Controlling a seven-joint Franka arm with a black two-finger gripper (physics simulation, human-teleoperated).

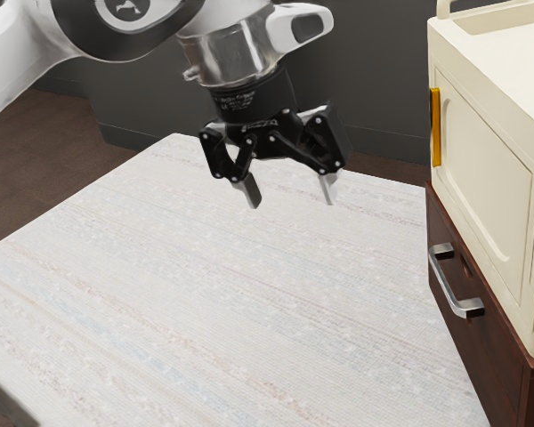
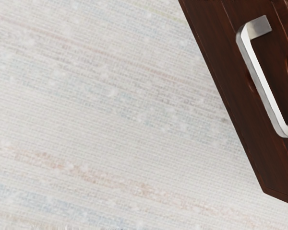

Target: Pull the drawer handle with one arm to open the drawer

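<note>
In the exterior view, the white arm (image 1: 116, 31) is seen reaching in from the upper left; the black gripper (image 1: 291, 198) is held above the pale, striped table surface (image 1: 205, 294), with its fingertips pointed downward; its jaws are spread, with a wide space left between them and nothing pinched there. The silver drawer handle (image 1: 446, 283) is seen at the exterior view's right, well apart from the gripper; it is fixed by both ends to the dark reddish-brown drawer front (image 1: 485, 347), and its bar is left untouched. Above that drawer front, a cream cabinet (image 1: 481, 147) is placed, with a yellow strip (image 1: 436, 127) mounted upright at its edge.

In the wrist view, the striped surface is shown alongside the dark wood; the drawer handle is seen raised off the drawer front, with its long bar joined to it by bent ends; a gap is left between bar and wood; round recesses are seen in the wood near the bar.
</note>
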